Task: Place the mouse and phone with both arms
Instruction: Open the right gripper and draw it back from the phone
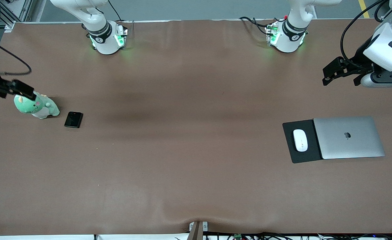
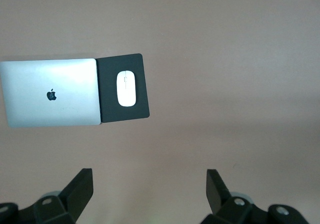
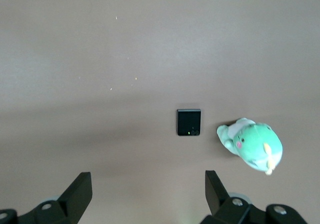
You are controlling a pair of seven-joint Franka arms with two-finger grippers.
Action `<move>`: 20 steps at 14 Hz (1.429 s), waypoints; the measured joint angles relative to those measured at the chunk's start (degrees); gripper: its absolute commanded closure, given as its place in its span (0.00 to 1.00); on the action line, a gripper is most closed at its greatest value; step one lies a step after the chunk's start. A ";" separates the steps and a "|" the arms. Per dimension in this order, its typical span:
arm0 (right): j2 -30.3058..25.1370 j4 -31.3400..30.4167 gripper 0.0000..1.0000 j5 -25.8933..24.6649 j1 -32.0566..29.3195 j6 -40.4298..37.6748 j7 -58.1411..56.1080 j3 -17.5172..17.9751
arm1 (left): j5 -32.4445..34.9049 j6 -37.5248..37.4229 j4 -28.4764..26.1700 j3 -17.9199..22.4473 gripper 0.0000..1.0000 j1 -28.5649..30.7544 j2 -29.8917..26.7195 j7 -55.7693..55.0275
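The white mouse (image 1: 300, 140) lies on a black mouse pad (image 1: 304, 157) toward the left arm's end of the table; it also shows in the left wrist view (image 2: 126, 88). The black phone (image 1: 73, 119) lies flat on the table toward the right arm's end and shows in the right wrist view (image 3: 189, 122). My left gripper (image 1: 330, 74) hangs high over bare table at the left arm's end, open and empty (image 2: 149, 181). My right gripper (image 1: 22, 89) hangs high over the table by a plush toy, open and empty (image 3: 147, 181).
A shut silver laptop (image 1: 349, 137) lies beside the mouse pad, touching it, and shows in the left wrist view (image 2: 50, 92). A green plush dinosaur (image 1: 37, 106) sits beside the phone, also in the right wrist view (image 3: 252, 146). The table is brown.
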 measured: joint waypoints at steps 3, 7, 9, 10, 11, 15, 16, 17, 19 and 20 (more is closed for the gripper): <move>-2.26 -0.01 0.00 0.00 -0.03 -1.19 0.06 -0.08 | 0.00 0.00 0.00 0.00 0.00 0.00 0.00 0.00; -1.91 -0.84 0.00 0.26 -0.66 -0.13 0.12 -0.14 | 0.00 0.00 0.00 0.00 0.00 0.00 0.00 0.00; -1.82 -1.60 0.00 1.32 -1.05 0.94 0.16 -0.16 | 0.00 0.00 0.00 0.00 0.00 0.00 0.00 0.00; -1.82 -1.92 0.00 1.77 -1.48 1.30 0.16 -0.17 | 0.00 0.00 0.00 0.00 0.00 0.00 0.00 0.00; -1.82 -2.18 0.00 2.13 -1.92 1.46 0.16 -0.18 | 0.00 0.00 0.00 0.01 0.00 0.00 0.00 0.00; -1.82 -2.33 0.00 2.45 -2.42 1.65 0.15 -0.17 | 0.00 0.00 0.00 0.00 0.00 0.00 0.00 0.00; -1.82 -2.33 0.00 2.47 -2.42 1.65 0.15 -0.16 | 0.00 0.00 0.00 0.00 0.00 0.00 0.00 0.00; -1.82 -2.34 0.00 2.48 -2.42 1.65 0.15 -0.14 | 0.00 0.00 0.00 0.00 0.00 0.00 0.00 0.00; -1.85 -2.50 0.00 2.49 -2.41 2.16 0.15 0.03 | 0.00 0.00 0.00 0.01 0.00 0.00 0.00 0.00; -1.95 -2.88 0.00 2.49 -2.40 2.90 0.14 0.13 | 0.00 0.00 0.00 0.01 0.00 0.00 0.00 0.00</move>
